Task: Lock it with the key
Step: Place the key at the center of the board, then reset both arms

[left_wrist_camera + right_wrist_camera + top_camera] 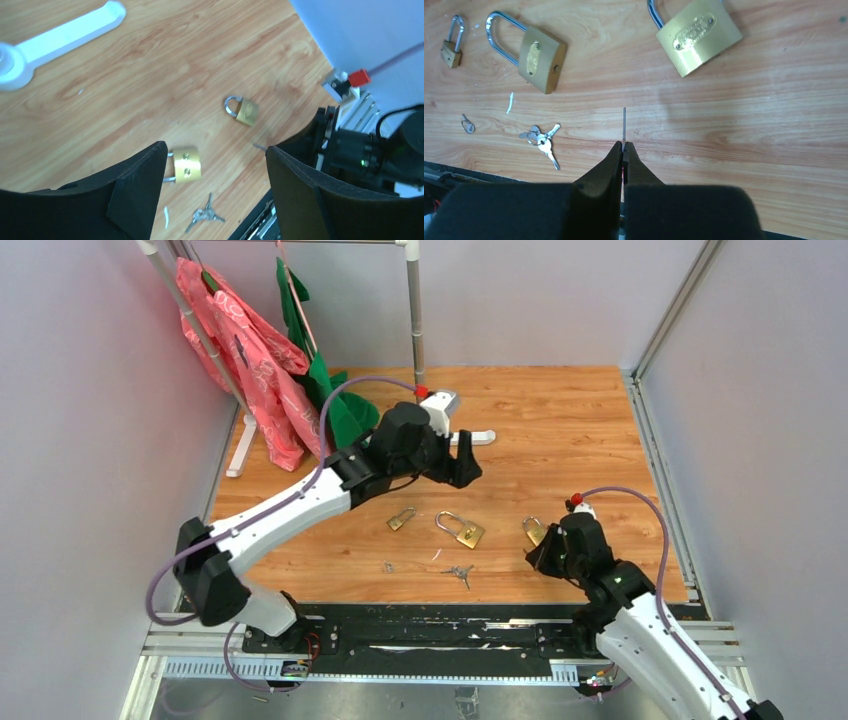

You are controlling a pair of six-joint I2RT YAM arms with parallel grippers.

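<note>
Three brass padlocks lie on the wooden table: a small one (401, 519), a large one (461, 531) with a long open shackle, and a middle one (535, 531). My right gripper (623, 147) is shut on a thin key (624, 125), whose blade sticks out forward just above the wood. The middle padlock (698, 35) lies ahead and to the right of the blade, and the large one (536, 57) ahead left. My left gripper (215, 150) is open and empty, held high over the large padlock (186, 163).
A bunch of keys (460, 572) and a small key ring (388, 566) lie near the front edge. A white rack foot (470, 438) sits behind the left gripper. Pink (245, 355) and green (335, 390) cloths hang at the back left.
</note>
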